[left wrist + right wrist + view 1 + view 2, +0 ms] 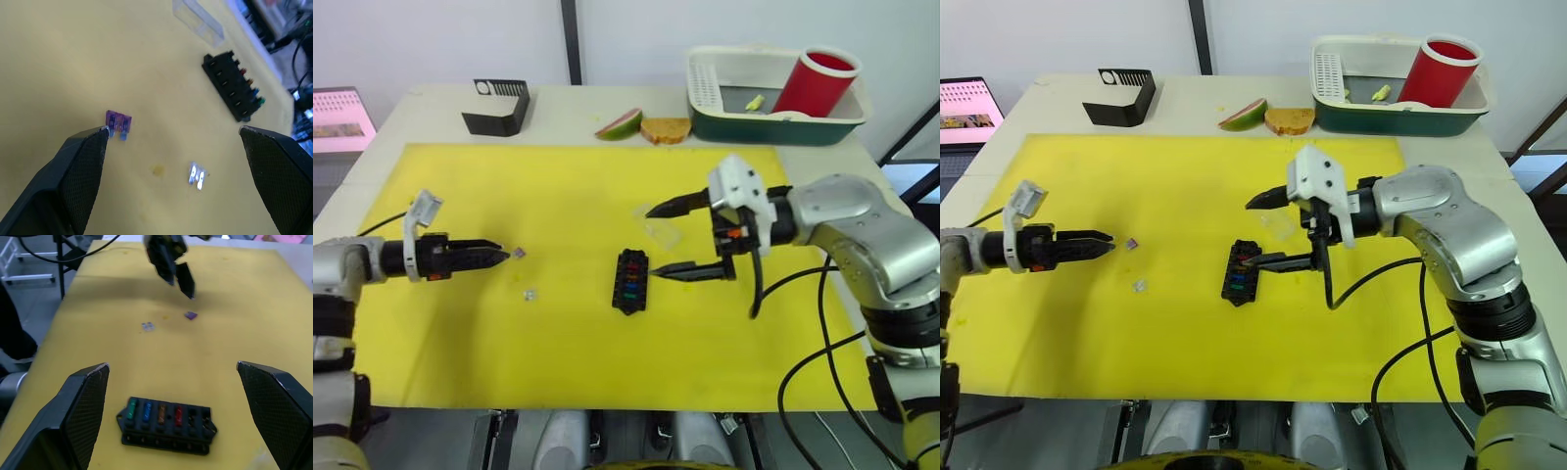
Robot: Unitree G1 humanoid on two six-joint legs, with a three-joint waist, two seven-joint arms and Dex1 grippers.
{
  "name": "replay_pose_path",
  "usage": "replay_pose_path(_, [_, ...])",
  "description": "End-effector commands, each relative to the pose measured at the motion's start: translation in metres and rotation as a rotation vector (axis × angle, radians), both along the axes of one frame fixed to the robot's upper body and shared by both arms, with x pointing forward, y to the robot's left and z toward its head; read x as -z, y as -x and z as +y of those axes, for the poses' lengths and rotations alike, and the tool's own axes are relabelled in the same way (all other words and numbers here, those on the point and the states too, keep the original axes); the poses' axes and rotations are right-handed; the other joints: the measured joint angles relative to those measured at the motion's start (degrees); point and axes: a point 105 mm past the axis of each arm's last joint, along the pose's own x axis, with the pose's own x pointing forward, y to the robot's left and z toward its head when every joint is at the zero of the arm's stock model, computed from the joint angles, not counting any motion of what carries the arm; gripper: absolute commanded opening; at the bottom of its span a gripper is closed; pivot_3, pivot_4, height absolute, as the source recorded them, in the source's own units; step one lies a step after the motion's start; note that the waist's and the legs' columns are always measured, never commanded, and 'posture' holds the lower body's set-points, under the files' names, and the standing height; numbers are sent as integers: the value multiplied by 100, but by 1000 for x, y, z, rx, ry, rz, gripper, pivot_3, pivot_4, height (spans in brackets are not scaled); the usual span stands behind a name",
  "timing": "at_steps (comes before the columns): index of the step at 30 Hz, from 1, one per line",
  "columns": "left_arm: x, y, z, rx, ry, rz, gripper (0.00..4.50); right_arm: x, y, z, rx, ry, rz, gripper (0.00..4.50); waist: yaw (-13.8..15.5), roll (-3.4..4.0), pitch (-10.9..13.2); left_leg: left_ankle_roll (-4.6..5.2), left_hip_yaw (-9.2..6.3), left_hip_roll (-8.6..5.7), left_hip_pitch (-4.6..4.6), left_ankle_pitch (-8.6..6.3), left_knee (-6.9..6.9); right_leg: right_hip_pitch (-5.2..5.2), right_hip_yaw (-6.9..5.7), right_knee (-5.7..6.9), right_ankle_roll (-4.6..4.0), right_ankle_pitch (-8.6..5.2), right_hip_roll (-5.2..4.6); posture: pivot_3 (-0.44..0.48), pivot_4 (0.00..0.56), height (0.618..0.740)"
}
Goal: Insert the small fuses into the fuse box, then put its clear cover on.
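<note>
1. We're over a yellow mat (558, 362) on a pale table (431, 108), white wall behind, a dish rack (773, 117) at the frame's upper right.
2. Centre frame, the fuse box (630, 281) has four fuses seated and two slots empty.
3. The clear cover (661, 231) lies just above it, not fitted.
4. The right gripper (690, 238) gapes wide over the box, empty.
5. The left gripper (173, 134) is spread, empty, at the purple fuse (119, 121); the clear fuse (196, 176) is near.

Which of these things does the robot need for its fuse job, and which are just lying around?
Needed for the job:
- fuse box, four fuses already in it
- purple fuse
- clear fuse
- clear cover

Just lying around:
- black stand
- mango slice
- bread slice
- dish tray
- red cup
</note>
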Motion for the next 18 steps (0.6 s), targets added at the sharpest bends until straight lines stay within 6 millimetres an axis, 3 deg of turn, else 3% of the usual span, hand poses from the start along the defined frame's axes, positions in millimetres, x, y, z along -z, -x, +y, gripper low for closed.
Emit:
replay_pose_path(1, [2,-6,-3,-13,43,53,4500,-8,7,10,-36,-15,-42,4409,-3,-2,-1,0,0,0,0,0,0,0,0,1,0,0,0,0,150,740])
replay_pose_path(8, [18,-10,-8,-4,40,121,4500,-8,8,13,-25,-14,-52,4409,-4,-2,-1,0,0,1,2,0,1,0,1,3,0,0,2,0,150,740])
replay_pose_path(18, [20,-19,3,-78,40,113,4500,-5,7,12,-5,-1,-54,4409,-3,-3,-2,0,-2,1,4,1,6,2,1,10,0,0,0,0,150,740])
